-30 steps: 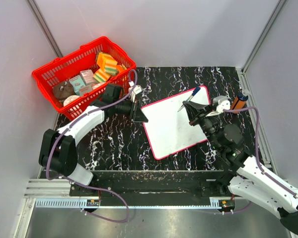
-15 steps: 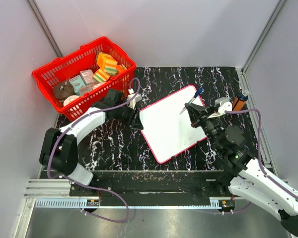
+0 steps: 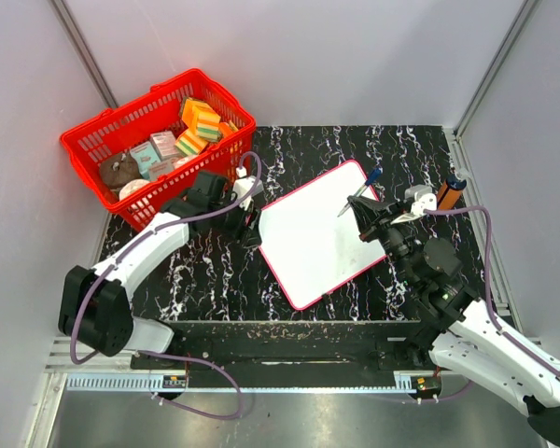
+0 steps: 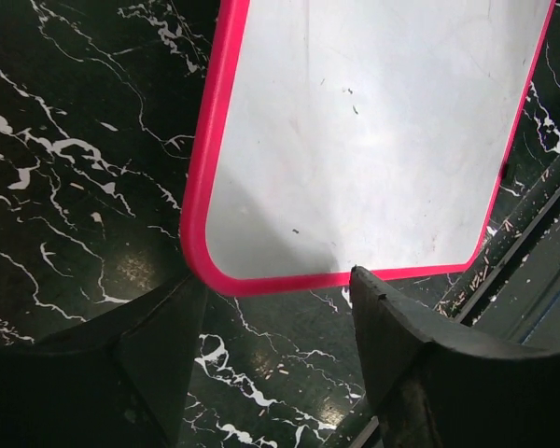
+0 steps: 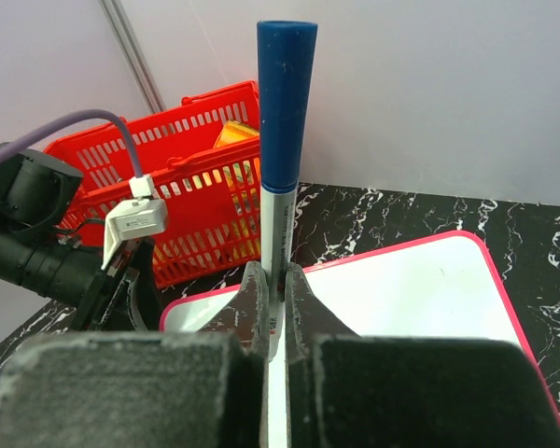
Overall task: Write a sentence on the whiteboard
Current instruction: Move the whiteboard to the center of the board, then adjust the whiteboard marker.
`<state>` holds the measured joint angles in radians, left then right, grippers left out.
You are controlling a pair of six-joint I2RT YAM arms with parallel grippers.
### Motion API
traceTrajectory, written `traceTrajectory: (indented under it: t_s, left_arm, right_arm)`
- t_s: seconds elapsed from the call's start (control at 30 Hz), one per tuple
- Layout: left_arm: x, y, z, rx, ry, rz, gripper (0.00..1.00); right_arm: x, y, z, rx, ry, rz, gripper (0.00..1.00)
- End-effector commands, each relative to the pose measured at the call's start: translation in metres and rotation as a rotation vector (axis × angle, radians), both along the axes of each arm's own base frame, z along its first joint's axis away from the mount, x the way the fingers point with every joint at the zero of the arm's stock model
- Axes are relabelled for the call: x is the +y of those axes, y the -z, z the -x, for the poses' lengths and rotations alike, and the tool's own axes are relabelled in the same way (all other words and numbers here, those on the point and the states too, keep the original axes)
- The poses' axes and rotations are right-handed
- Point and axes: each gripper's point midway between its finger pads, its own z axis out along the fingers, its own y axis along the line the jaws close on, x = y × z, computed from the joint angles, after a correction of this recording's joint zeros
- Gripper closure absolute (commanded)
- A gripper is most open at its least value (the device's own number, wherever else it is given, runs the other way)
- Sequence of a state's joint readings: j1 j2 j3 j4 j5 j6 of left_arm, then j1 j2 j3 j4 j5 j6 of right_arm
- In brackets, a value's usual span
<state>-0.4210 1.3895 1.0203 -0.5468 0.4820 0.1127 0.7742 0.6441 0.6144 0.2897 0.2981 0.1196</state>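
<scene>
The whiteboard (image 3: 317,233) lies tilted on the black marble table, white with a pink rim (image 4: 261,280). No sentence is in view on its face, only faint specks. My left gripper (image 3: 247,224) stands open at the board's left corner. In the left wrist view its fingertips (image 4: 378,308) sit just short of the rim, with bare table between them. My right gripper (image 3: 366,219) is shut on a blue-capped marker (image 5: 285,121). The marker (image 3: 357,197) hangs over the board's far right corner, with the whiteboard (image 5: 401,299) beneath it.
A red basket (image 3: 159,145) holding sponges and small boxes stands at the back left, close behind my left arm, and shows as the basket (image 5: 196,187) in the right wrist view. An orange and black cylinder (image 3: 451,191) stands at the table's right edge. Grey walls enclose the table.
My left gripper has opened, let go of the board's left corner and drawn back a little. The board has turned and slid slightly left. The right gripper still holds the marker.
</scene>
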Motion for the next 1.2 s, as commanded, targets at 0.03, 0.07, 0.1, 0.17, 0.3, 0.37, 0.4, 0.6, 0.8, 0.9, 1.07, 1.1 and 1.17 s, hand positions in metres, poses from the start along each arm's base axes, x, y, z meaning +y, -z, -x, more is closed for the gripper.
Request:
traceTrajectory:
  t_s: [0.03,0.07,0.1,0.17,0.3,0.37,0.4,0.6,0.8,0.9,1.07,1.1,1.17]
  left_arm:
    - [0.0,-0.029,-0.012,-0.109,-0.003,0.016,0.32]
    - [-0.001,-0.032,-0.013,-0.115,0.0,0.022,0.32]
    - [-0.003,-0.033,-0.013,-0.114,0.006,0.029,0.32]
    - [-0.003,-0.034,-0.013,-0.114,0.006,0.029,0.31]
    - [0.005,-0.039,-0.014,-0.141,-0.028,0.002,0.3]
    - [0.013,-0.046,-0.016,-0.175,-0.069,-0.015,0.2]
    - [0.021,-0.046,-0.017,-0.185,-0.106,-0.05,0.13]
    - [0.062,-0.073,-0.016,-0.285,-0.307,-0.136,0.01]
    - [0.042,-0.144,0.008,-0.352,-0.295,0.109,0.01]
    - [-0.001,-0.185,0.026,-0.321,-0.132,0.317,0.01]
    - [-0.068,-0.253,0.052,-0.311,0.119,0.53,0.01]
    - [-0.08,-0.252,0.047,-0.291,0.133,0.538,0.01]
    - [-0.099,-0.26,0.052,-0.262,0.188,0.576,0.01]
  right_arm:
    - [-0.001,-0.008,0.001,-0.012,0.003,-0.038,1.0]
    - [-0.001,-0.009,0.001,-0.011,0.003,-0.04,1.0]
    - [-0.001,-0.008,0.001,-0.011,0.005,-0.037,1.0]
    - [-0.002,-0.009,0.002,-0.012,0.004,-0.041,1.0]
    - [-0.002,-0.009,0.002,-0.008,0.003,-0.045,1.0]
    - [-0.002,-0.008,0.002,-0.004,0.002,-0.047,1.0]
    - [-0.002,-0.009,0.002,-0.003,0.002,-0.052,1.0]
    - [-0.001,-0.011,0.003,-0.005,-0.008,-0.063,1.0]
    - [0.006,-0.021,0.008,-0.016,-0.052,-0.072,1.0]
    - [0.02,-0.033,0.019,-0.056,-0.155,-0.078,1.0]
    - [0.039,-0.052,0.034,-0.098,-0.288,-0.083,1.0]
    - [0.042,-0.058,0.038,-0.11,-0.311,-0.088,1.0]
    - [0.041,-0.065,0.04,-0.115,-0.319,-0.114,1.0]
